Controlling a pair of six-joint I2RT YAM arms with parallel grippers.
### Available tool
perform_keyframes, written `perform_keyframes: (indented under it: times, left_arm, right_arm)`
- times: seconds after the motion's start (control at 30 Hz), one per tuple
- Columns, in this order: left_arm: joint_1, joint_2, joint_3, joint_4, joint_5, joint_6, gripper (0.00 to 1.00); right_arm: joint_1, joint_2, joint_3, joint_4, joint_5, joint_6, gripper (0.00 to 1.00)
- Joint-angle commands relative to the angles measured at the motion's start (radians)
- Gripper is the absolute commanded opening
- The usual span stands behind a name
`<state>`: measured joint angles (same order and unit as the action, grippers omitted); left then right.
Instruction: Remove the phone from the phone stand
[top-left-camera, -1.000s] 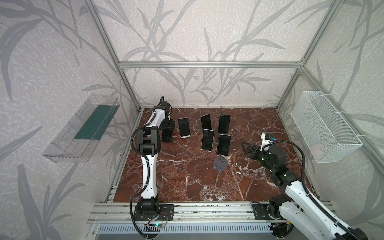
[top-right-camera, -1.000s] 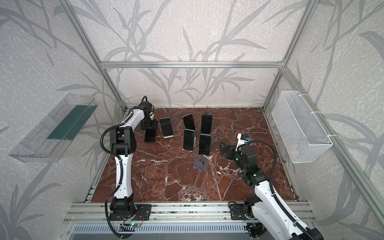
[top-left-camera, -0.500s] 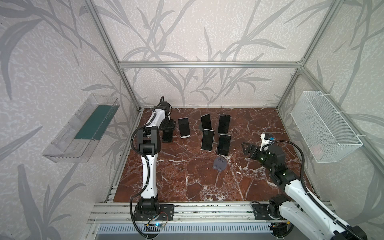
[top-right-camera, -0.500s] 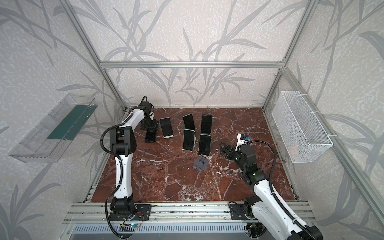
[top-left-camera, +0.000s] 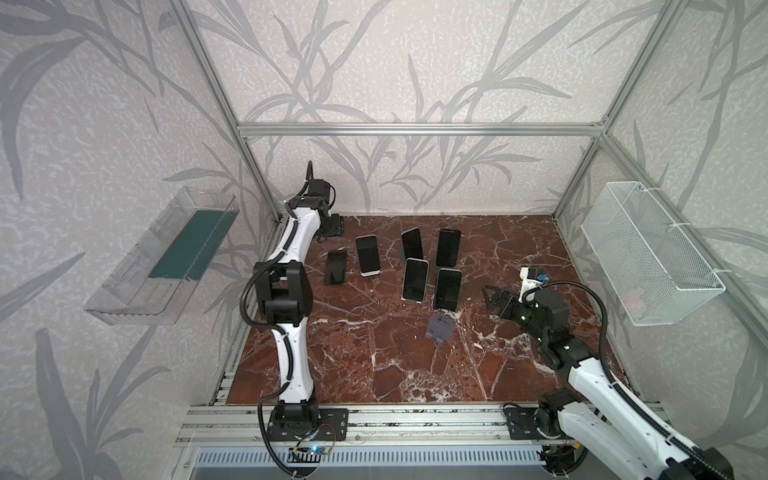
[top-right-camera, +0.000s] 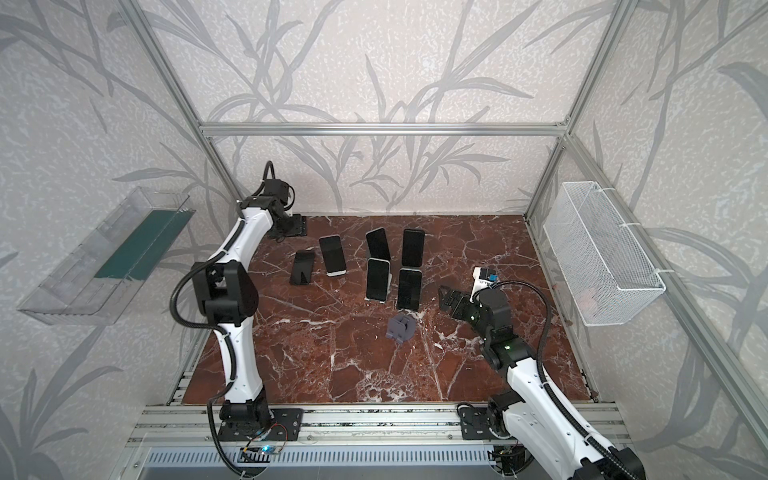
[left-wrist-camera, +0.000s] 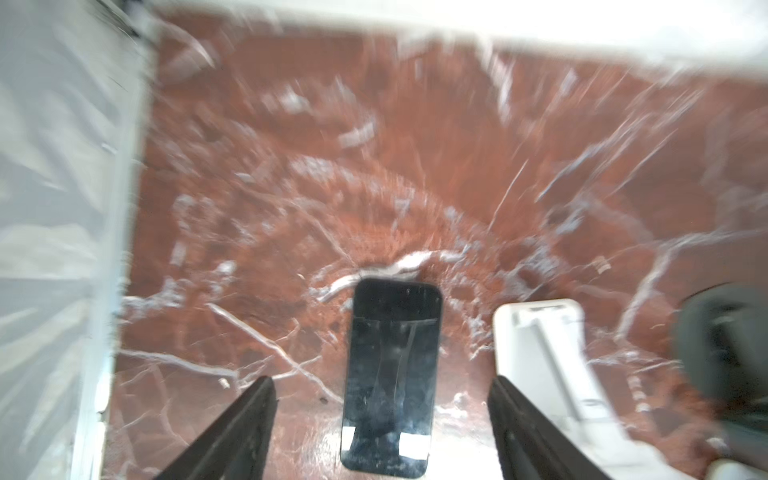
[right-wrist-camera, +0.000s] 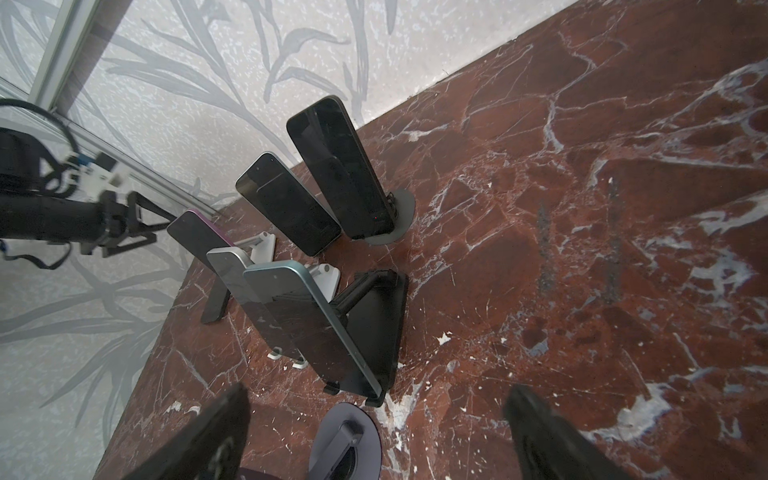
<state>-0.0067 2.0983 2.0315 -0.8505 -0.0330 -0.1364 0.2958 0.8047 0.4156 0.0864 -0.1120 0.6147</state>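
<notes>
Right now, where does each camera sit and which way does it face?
Both top views: high over the arms' bases, facing down at the marble table; both arms show.
Left wrist: above the open left gripper, facing down at a flat dark phone.
Right wrist: behind the open right gripper, facing the phones on stands.
Shared: top views also show that phone.
</notes>
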Motion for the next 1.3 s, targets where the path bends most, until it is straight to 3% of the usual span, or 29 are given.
perform_keyframes:
  times: [0.0,0.1,0.17,0.33,0.43,0.57,0.67,0.73,0.97,1.27]
  left_arm:
    - [-0.018,-0.217,-0.214,0.18,-0.032,-0.092,0.8]
    - [-0.045,-0.466,-0.546,0.451,-0.029,-0.209,0.8]
    - [-0.095,-0.614,-0.778,0.652,-0.066,-0.266,0.8]
    - [-0.184,-0.834,-0.993,0.747,-0.147,-0.342,0.8]
    - [-0.205,-0.963,-1.043,0.769,-0.115,-0.402,0.8]
    - [-0.231,-1.12,-1.12,0.802,-0.146,-0.43,0.8]
    - [-0.231,-1.188,-1.169,0.851,-0.166,-0.492,0.8]
    - [-0.232,-1.193,-1.17,0.862,-0.132,-0.492,0.8]
    - [-0.233,-1.13,-1.141,0.841,-0.027,-0.531,0.77]
    - [-0.233,-1.132,-1.153,0.849,-0.056,-0.516,0.76]
  right_arm:
    - [0.01,0.004,0.008,0.017,0.04,-0.004,0.95]
    - [0.017,0.026,0.006,0.009,0.091,0.008,0.94]
    - [0.035,0.027,0.007,-0.034,0.187,0.017,0.94]
    - [0.112,-0.004,-0.037,-0.07,0.476,0.051,0.91]
    - [0.18,-0.006,-0.012,-0.145,0.615,0.034,0.9]
    - [0.23,0.01,0.132,-0.404,0.6,0.105,0.89]
    - [0.358,0.013,0.187,-0.488,0.614,0.175,0.9]
    - [0.464,0.041,0.215,-0.522,0.663,0.217,1.0]
    - [0.744,0.278,0.328,-0.559,0.785,0.452,0.99]
    - [0.787,0.642,0.568,-0.59,0.804,0.562,0.99]
